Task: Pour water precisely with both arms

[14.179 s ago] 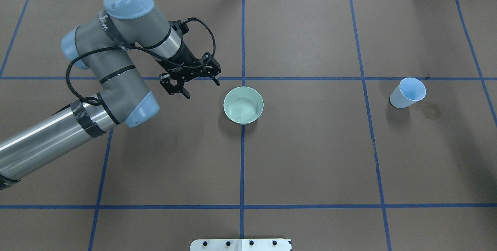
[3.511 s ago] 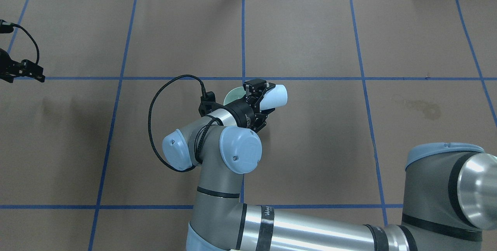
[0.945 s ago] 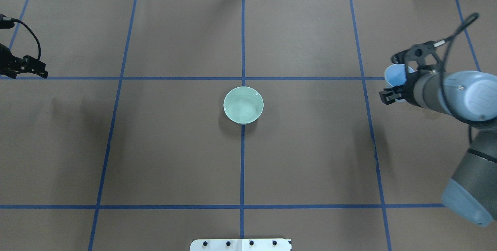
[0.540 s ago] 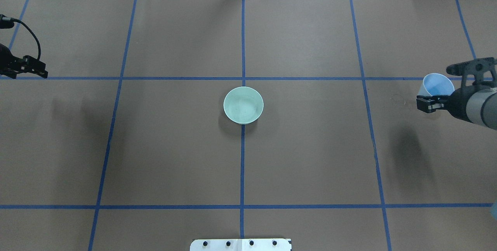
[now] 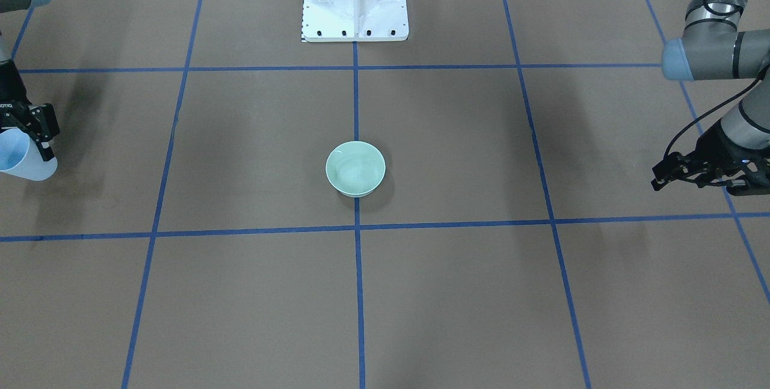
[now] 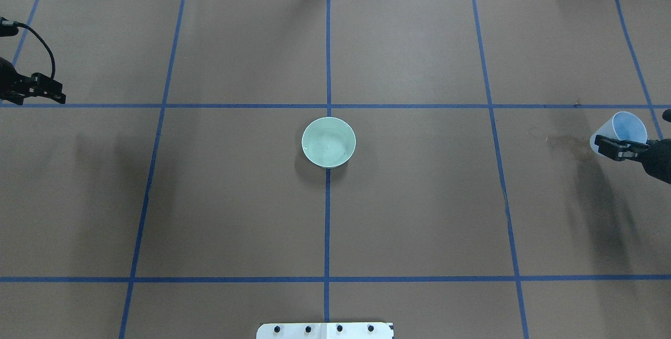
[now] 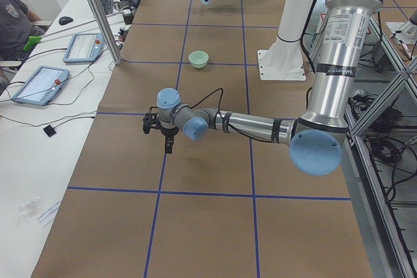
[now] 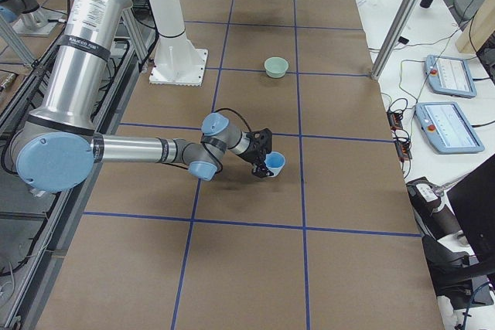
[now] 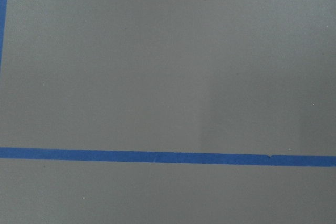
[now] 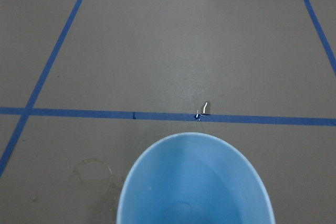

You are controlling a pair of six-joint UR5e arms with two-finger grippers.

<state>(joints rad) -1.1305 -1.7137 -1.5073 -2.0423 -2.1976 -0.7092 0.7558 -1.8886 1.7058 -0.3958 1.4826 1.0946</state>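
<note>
The right pincer (image 6: 631,137) is closed around a light blue plastic cup (image 6: 625,128), gripping its wall just below the rim. The cup's mouth is up and tipped towards the wrist. Whether its base touches the bench (image 6: 419,197) I cannot tell. A faint ring stain (image 10: 92,174) marks the brown paper just beside the cup, towards the middle of the bench.

The left pincer (image 5: 701,180) hangs low over the bench with its fingers spread wide and nothing between them.

No water can be seen inside the pale green bowl (image 6: 347,156). The bowl stands between the two pincers, well apart from each.
</note>
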